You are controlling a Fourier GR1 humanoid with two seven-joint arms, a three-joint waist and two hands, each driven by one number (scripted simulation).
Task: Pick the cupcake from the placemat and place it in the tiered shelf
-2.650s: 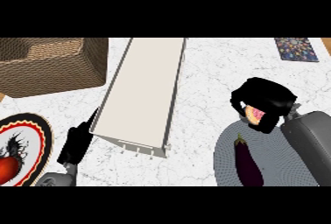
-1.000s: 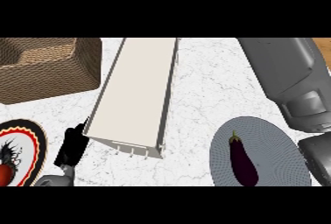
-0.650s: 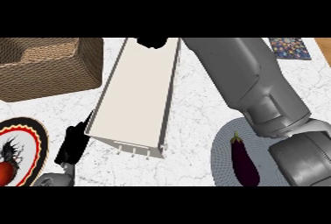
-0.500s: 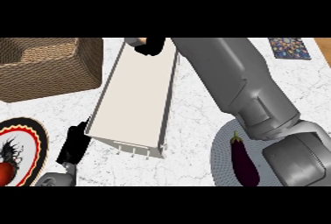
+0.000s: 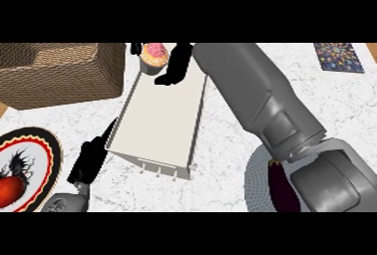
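Note:
The cupcake (image 5: 154, 56), pink-topped in a pale wrapper, is at the far end of the long cream tiered shelf (image 5: 163, 122). My right hand (image 5: 175, 65) is curled round it, with dark fingers on both sides. The grey right forearm stretches from the lower right across the counter to that spot. The grey round placemat (image 5: 254, 182) lies at the lower right, partly hidden under the arm. My left hand (image 5: 90, 160) rests open beside the shelf's near left corner, fingers straight.
A dark eggplant (image 5: 281, 189) lies on the placemat. A wicker basket (image 5: 59, 73) stands at the upper left. A red, black and white patterned plate (image 5: 29, 154) holds a red fruit (image 5: 10, 192) at the lower left. A small colourful mat (image 5: 338, 58) lies at the upper right.
My right arm has stretched forward and left from above the placemat, carrying the cupcake to the shelf's far end. The left hand has not moved.

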